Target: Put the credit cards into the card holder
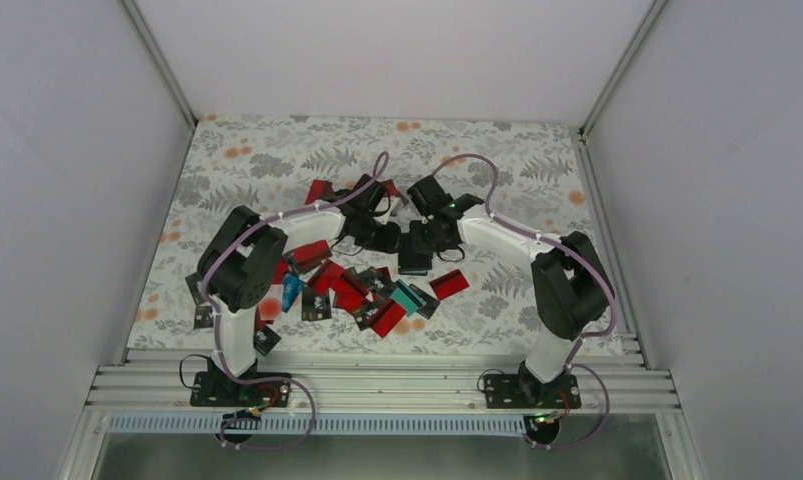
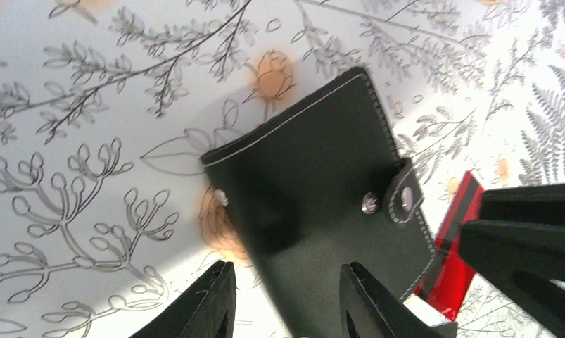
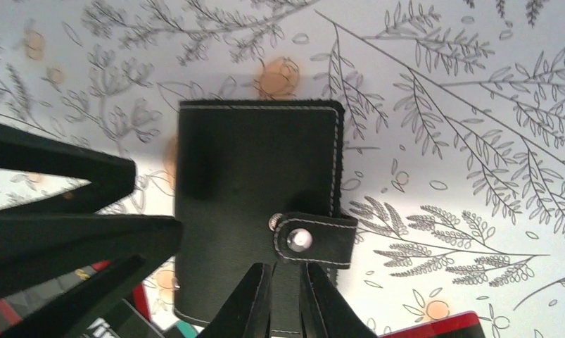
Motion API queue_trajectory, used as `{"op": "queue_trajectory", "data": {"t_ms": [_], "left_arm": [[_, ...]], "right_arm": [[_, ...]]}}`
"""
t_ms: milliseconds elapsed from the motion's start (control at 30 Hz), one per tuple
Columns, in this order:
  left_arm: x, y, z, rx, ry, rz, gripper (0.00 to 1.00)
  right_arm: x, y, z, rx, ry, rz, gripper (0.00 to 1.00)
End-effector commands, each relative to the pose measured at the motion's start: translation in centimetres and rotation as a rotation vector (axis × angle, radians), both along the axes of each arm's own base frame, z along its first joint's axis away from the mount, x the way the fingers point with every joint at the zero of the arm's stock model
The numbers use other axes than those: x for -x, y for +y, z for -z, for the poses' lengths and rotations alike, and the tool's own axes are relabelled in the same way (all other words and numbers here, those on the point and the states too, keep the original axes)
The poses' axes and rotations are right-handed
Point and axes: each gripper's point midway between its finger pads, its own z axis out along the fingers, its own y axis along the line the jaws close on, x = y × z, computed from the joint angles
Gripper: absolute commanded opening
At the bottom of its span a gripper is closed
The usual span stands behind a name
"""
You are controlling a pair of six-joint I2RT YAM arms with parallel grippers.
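Right end effector (image 3: 285, 269) hovers over the holder (image 3: 251, 162) by its snap strap (image 3: 314, 239); left end effector (image 2: 288, 267) gapes around it. Only the top view shows the whole heap of cards (image 1: 352, 295).

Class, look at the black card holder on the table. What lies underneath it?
The card holder lies flat on the floral tablecloth. A red card appears to slip under one edge. Whatever else lies beneath is covered.

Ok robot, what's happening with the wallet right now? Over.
Left gripper open over the wallet. Right gripper nearly closed at its strap, grip unclear. Wallet closed, cards loose on the table.
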Motion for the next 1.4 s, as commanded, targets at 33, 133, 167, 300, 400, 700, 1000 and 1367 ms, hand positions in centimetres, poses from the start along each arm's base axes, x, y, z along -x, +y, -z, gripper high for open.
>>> {"op": "queue_trajectory", "data": {"t_ms": [33, 133, 167, 300, 400, 700, 1000, 1367], "left_arm": [[-0.3, -1.3, -0.3, 0.026, -0.004, 0.055, 0.4], [0.0, -1.8, 0.4, 0.021, 0.017, 0.083, 0.41], [0.1, -1.9, 0.7, 0.012, 0.023, 0.09, 0.41], [0.5, -2.1, 1.9, -0.015, 0.047, 0.097, 0.41], [0.7, -2.1, 2.5, -0.026, 0.06, 0.097, 0.44], [1.0, -1.9, 3.8, -0.116, 0.062, 0.1, 0.44], [1.1, -1.4, 5.8, -0.233, 0.077, 0.088, 0.44], [1.5, -1.6, 6.4, -0.258, 0.085, 0.095, 0.41]], "right_arm": [[0.6, -1.8, 1.0, 0.005, 0.009, 0.038, 0.12], [0.8, -1.8, 1.5, -0.051, 0.021, 0.035, 0.12], [0.9, -1.9, 1.7, -0.064, 0.026, 0.039, 0.12], [1.0, -2.5, 2.3, -0.113, 0.041, 0.049, 0.12], [1.1, -2.6, 2.5, -0.162, 0.048, 0.05, 0.12], [0.7, -3.3, 1.8, -0.302, 0.03, 0.037, 0.13], [0.4, -1.9, 2.0, -0.395, 0.049, -0.009, 0.15], [0.2, -1.4, 3.9, -0.4, 0.093, -0.018, 0.13]]}}
